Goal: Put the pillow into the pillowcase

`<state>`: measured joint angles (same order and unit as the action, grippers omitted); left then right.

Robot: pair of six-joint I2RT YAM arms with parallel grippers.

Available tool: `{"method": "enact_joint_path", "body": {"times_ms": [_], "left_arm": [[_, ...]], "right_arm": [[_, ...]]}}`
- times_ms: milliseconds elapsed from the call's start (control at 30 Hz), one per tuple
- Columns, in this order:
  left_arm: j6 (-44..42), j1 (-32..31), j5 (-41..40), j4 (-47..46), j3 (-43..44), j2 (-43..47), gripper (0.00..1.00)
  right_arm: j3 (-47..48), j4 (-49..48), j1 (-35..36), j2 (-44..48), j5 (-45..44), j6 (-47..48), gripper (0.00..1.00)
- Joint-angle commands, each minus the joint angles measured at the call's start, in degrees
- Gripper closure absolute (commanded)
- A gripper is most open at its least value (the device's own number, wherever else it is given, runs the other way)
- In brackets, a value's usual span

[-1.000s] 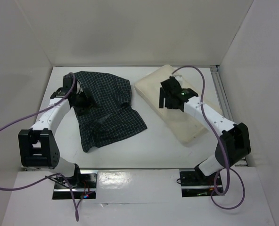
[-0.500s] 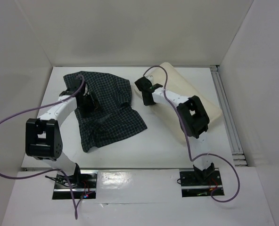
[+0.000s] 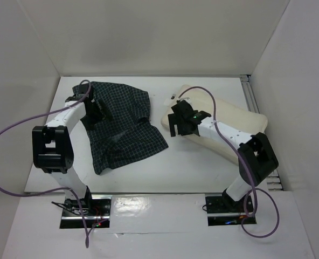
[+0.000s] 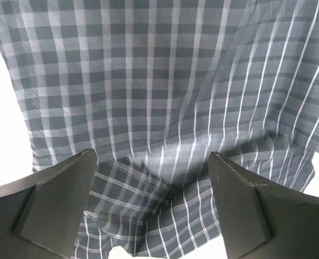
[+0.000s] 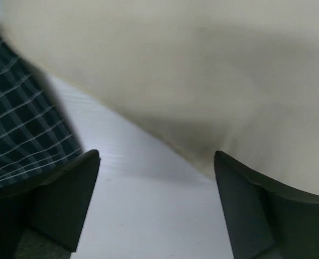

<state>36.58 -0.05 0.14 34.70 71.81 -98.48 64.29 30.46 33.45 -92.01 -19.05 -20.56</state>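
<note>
The pillowcase (image 3: pixel 124 127), dark with a fine white check, lies rumpled on the left half of the table. My left gripper (image 3: pixel 100 112) hovers over its upper left part. In the left wrist view the pillowcase (image 4: pixel 165 86) fills the frame, and the left gripper (image 4: pixel 154 181) is open above a fold, pinching nothing. The cream pillow (image 3: pixel 229 116) lies at the right. My right gripper (image 3: pixel 174 124) is at its near left corner. In the right wrist view that gripper (image 5: pixel 157 164) is open over bare table, with the pillow (image 5: pixel 213 70) just beyond the fingertips (image 5: pixel 60 197).
White walls box in the table (image 3: pixel 186 167) on three sides. A metal rail (image 3: pixel 255 108) runs along the right edge beside the pillow. A corner of the pillowcase (image 5: pixel 16 129) shows at the left of the right wrist view. Purple cables loop off both arms.
The right arm moved a little at the pillow, and the pillow shifted and turned toward the right wall. The right gripper now sits open at its left corner. The left jaws spread wider over the pillowcase.
</note>
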Motion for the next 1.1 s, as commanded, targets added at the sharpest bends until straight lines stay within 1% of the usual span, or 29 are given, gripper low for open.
{"method": "enact_joint_path", "body": {"times_ms": [0,100,167,267,367,467,500,533,567,600,633,667,700,733,767,800,833,867,933,1067], "left_arm": [[1.0,4.5,-3.6,3.0,6.0,-2.6,0.01],[1.8,7.8,-4.4,2.2,6.7,-5.4,0.01],[1.8,9.2,-3.8,2.2,9.5,-7.6,0.01],[1.8,9.7,-4.6,2.7,11.6,-11.4,0.01],[1.1,10.3,-3.8,2.7,13.0,-14.9,0.02],[1.1,10.3,-3.7,2.0,12.4,-16.2,0.08],[1.8,10.3,-3.7,1.5,12.4,-16.8,0.12],[2.4,10.3,-3.7,1.5,11.5,-16.8,0.23],[2.4,10.3,-3.7,1.5,11.5,-16.8,0.30],[2.4,10.9,-3.7,1.5,11.0,-17.5,0.42],[2.4,10.9,-3.7,2.0,11.0,-18.2,0.58],[2.4,10.9,-4.5,2.7,12.2,-18.8,0.95],[2.4,10.9,-5.1,3.4,12.2,-18.8,1.00],[2.4,10.9,-6.5,4.3,13.2,-19.6,1.00],[2.9,11.4,-7.4,5.7,13.2,-19.6,1.00],[3.8,11.4,-8.3,5.7,13.2,-19.6,1.00],[3.8,11.4,-9.3,5.7,13.2,-18.5,1.00],[5.9,11.4,-11.7,6.5,12.7,-16.4,1.00],[7.3,12.5,-13.4,6.5,10.0,-13.9,1.00],[9.8,14.1,-14.7,6.5,3.8,-6.7,1.00]], "right_arm": [[3.7,-2.2,5.1,2.5,5.7,1.0,0.02],[7.0,-5.2,10.6,-0.8,7.5,0.4,0.00],[9.3,-6.9,13.4,-4.8,11.8,0.4,0.00],[13.1,-8.8,16.5,-9.2,15.3,1.0,0.00],[17.2,-10.1,19.5,-16.6,18.0,2.8,0.00],[20.0,-10.2,20.1,-20.7,20.6,2.8,0.00],[21.4,-10.2,20.6,-22.9,21.2,2.8,0.00],[22.1,-10.2,20.6,-24.0,21.9,2.8,0.00],[22.6,-10.2,20.6,-25.0,22.6,2.8,0.01],[23.4,-10.2,20.6,-26.5,24.0,2.8,0.06],[23.4,-10.2,20.6,-27.3,24.0,2.8,0.19],[24.1,-10.2,20.6,-27.8,24.0,2.8,0.30],[24.1,-9.6,20.6,-27.8,23.2,2.3,0.42],[24.1,-9.6,20.6,-28.4,22.3,2.3,0.56],[24.1,-8.4,20.0,-28.4,21.2,2.3,0.86],[23.3,-8.4,20.0,-27.9,19.2,1.8,0.96],[22.7,-8.4,18.2,-26.4,18.4,1.7,1.00],[21.9,-8.4,17.4,-25.3,18.3,1.7,1.00],[20.5,-8.9,14.5,-22.2,16.7,1.7,1.00],[20.4,-8.4,9.8,-19.4,15.3,4.0,1.00]]}}
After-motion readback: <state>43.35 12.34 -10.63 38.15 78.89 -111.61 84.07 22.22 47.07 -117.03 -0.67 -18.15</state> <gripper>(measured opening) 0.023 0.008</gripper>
